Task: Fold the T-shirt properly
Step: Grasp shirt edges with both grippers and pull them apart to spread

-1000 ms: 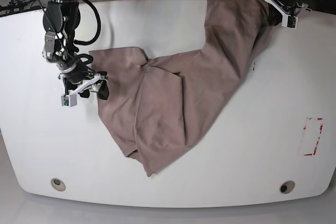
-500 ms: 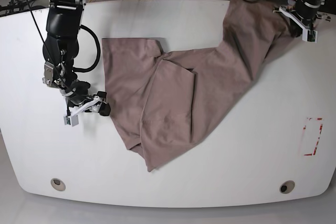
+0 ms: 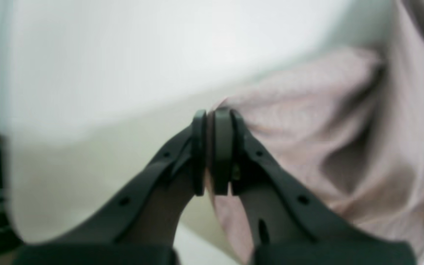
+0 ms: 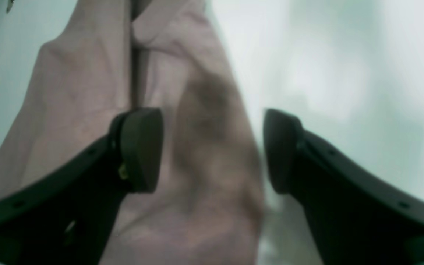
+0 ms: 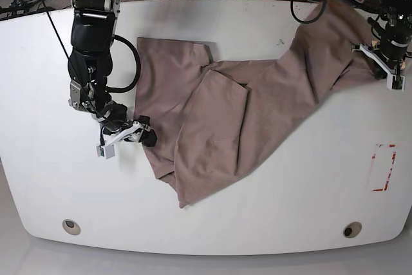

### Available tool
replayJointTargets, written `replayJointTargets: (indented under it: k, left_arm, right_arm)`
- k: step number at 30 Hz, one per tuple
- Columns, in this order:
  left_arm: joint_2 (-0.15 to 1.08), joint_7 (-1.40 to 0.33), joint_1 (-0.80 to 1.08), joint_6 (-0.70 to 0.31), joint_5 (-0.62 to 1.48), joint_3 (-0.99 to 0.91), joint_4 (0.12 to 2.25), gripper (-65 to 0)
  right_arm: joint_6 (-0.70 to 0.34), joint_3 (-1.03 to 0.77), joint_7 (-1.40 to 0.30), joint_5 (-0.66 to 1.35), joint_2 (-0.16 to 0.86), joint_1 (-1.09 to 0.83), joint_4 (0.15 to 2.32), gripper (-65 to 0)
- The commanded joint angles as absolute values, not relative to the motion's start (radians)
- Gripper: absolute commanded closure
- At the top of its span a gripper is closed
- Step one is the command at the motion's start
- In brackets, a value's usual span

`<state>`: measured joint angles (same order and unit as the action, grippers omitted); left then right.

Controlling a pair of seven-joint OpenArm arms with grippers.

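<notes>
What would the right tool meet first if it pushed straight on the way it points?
Most likely the T-shirt: the open right tool straddles its edge, cloth directly ahead, though depth is unclear.

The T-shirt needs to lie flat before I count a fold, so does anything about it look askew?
Yes. The mauve-brown thin-fabric T-shirt lies crumpled and diagonal on the white table, layers overlapping mid-body. The left claw pinches one end; the right claw is open at the opposite edge.

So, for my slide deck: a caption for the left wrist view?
Left gripper shut on the T-shirt, pinching its edge above the white table.
</notes>
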<state>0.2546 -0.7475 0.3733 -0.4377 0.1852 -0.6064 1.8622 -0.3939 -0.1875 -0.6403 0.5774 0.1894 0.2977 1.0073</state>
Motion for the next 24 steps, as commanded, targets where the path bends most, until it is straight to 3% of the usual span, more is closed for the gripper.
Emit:
replayJointTargets:
  k: [1,5,10,13,24]
  left_arm:
    - [0.268,-0.74,0.34,-0.435,0.154,-0.599,1.879,-2.1]
    - [0.268,-0.742,0.272,-0.437,0.102,-0.595,1.877,-2.2]
    - [0.282,-0.742,0.216,-0.437,0.076,-0.593,1.824,-2.2]
    - [0.311,-0.742,0.177,-0.437,0.076,-0.593,1.773,-2.2]
    - [0.374,-0.742,0.096,-0.437,0.077,-0.59,1.69,-2.2]
  right_arm:
    - [-0.394,-0.17,-0.67,0.573,0.183,0.314,1.018,-40.7]
    - [-0.394,-0.165,-0.668,0.573,0.18,0.314,1.018,-35.8]
    - [-0.394,-0.165,-0.667,0.572,0.185,0.321,1.018,-10.8]
    - [-0.395,-0.165,-0.667,0.572,0.206,0.338,1.018,-0.8]
    - [-0.4,-0.168,-0.671,0.573,0.268,0.32,1.095,0.0]
